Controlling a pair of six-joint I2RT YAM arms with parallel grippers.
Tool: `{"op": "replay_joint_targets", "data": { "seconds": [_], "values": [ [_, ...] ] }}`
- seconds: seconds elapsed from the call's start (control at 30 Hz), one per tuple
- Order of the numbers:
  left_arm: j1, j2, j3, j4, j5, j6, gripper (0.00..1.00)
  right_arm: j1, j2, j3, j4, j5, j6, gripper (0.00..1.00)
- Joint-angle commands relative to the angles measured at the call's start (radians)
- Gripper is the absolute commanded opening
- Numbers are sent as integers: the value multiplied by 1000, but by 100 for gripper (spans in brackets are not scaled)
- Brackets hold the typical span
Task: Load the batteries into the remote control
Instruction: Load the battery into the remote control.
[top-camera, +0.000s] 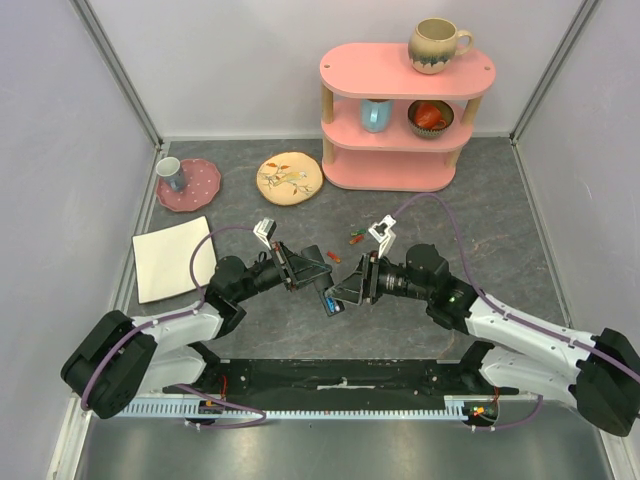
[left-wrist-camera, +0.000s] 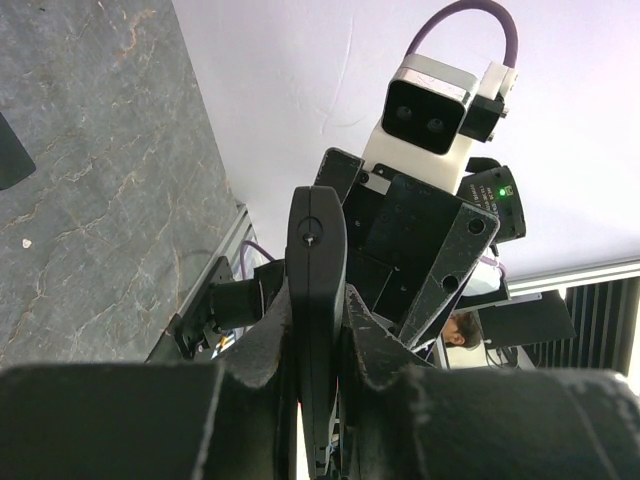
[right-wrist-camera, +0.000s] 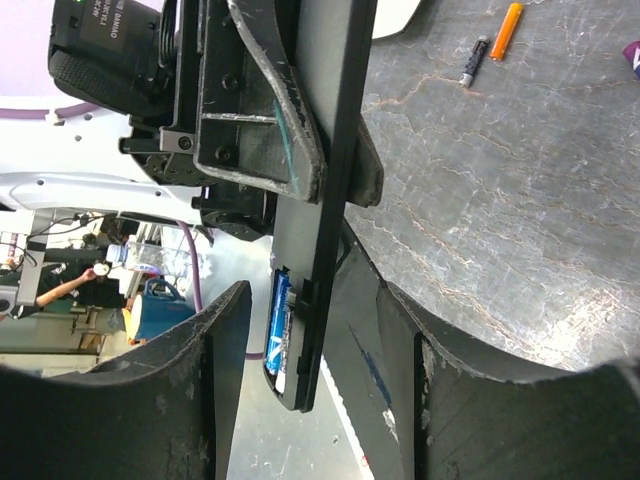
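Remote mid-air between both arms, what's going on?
The left gripper is shut on the remote, holding it above the table. The right gripper is open, with a finger either side of the remote's end, where a blue battery is seated. On the table beyond lie spare batteries.

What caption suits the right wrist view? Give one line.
Left end effector clamps the long slim black plastic remote control, a blue cylindrical battery seated; right end effector open around it.
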Motion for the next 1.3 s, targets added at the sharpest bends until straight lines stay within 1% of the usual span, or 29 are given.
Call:
{"op": "replay_joint_targets", "data": {
  "seconds": [0.0,0.3,0.6,0.73,0.87,0.9,0.97,1.0,1.03,1.1,1.23,1.27],
  "values": [
    [-2,-22,23,54,-7,5,2,-4,-24,-17,35,-38,3,59],
    [-2,-19,45,51,-6,3,2,-4,6,-60,83,-69,19,52],
    [-2,-19,48,50,-6,3,2,-4,33,-63,81,-70,16,47],
    [-2,-19,48,50,-6,2,2,-4,32,-63,68,-60,10,41],
    [-2,-19,49,51,-3,0,2,-4,27,-63,63,-55,10,39],
    [-2,-20,48,51,-6,0,2,-4,26,-63,65,-55,10,39],
    [-2,-21,46,48,-4,5,2,-5,21,-60,71,-53,19,48],
    [-2,-21,45,45,-6,7,2,-4,3,-57,74,-44,23,58],
    [-2,-19,43,44,-6,10,2,-4,-7,-52,69,-37,25,62],
    [-2,-17,34,37,-10,17,2,-5,-42,-11,10,-17,-4,68],
    [-2,-1,26,28,-21,39,2,-21,-82,82,-112,-24,-78,71],
    [1,1,34,22,-21,52,2,-34,-100,125,-168,-24,-95,71]
  ]
}}
